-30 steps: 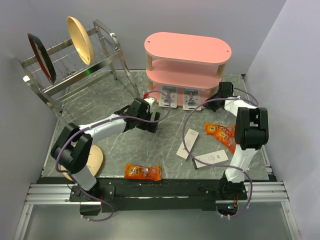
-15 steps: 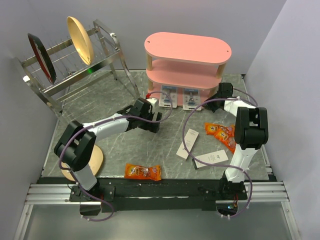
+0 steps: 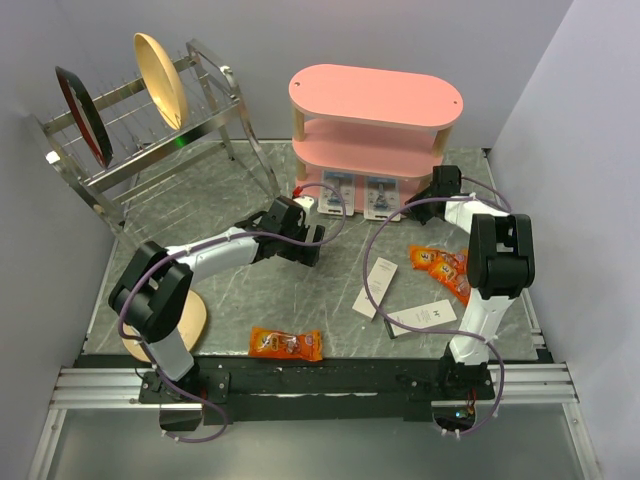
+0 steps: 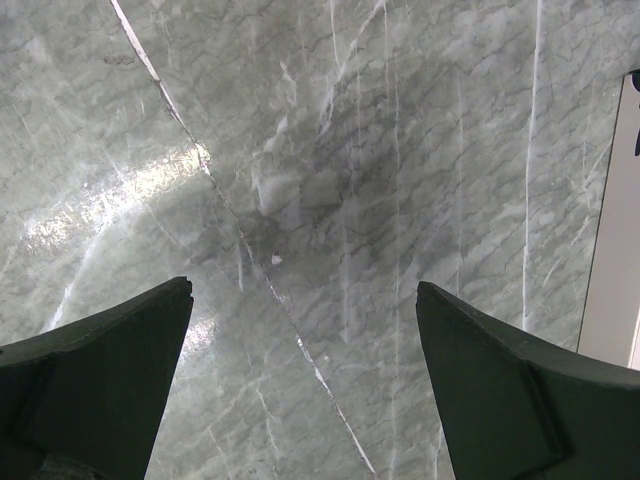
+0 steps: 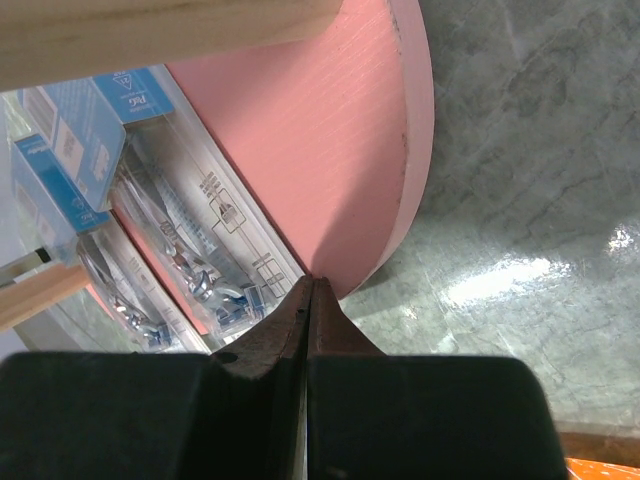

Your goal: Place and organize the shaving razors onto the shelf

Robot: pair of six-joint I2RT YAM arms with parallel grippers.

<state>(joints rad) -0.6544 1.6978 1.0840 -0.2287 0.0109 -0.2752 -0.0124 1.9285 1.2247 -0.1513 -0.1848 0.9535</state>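
Note:
Two shaving razors (image 3: 337, 192) (image 3: 383, 195) lie side by side on the lowest board of the pink shelf (image 3: 375, 100), their front ends sticking out over the table. My right gripper (image 3: 422, 196) is shut with nothing in it. Its tip (image 5: 312, 285) rests at the rounded edge of the lowest board (image 5: 340, 150), just right of the nearer razor pack (image 5: 195, 235); the other pack (image 5: 110, 285) lies beyond it. My left gripper (image 3: 308, 240) hangs open over bare marble in front of the left pack, nothing between its fingers (image 4: 110, 360).
A wire dish rack (image 3: 150, 130) with two plates stands at the back left. Orange snack packets (image 3: 285, 343) (image 3: 440, 265) and white boxes (image 3: 376, 287) (image 3: 420, 318) lie on the front half. A wooden disc (image 3: 190, 320) sits by the left arm's base.
The left gripper has shifted slightly to the right. The right gripper has edged a little closer to the shelf. The right razor pack has shifted slightly to the left; the left one lies where it was.

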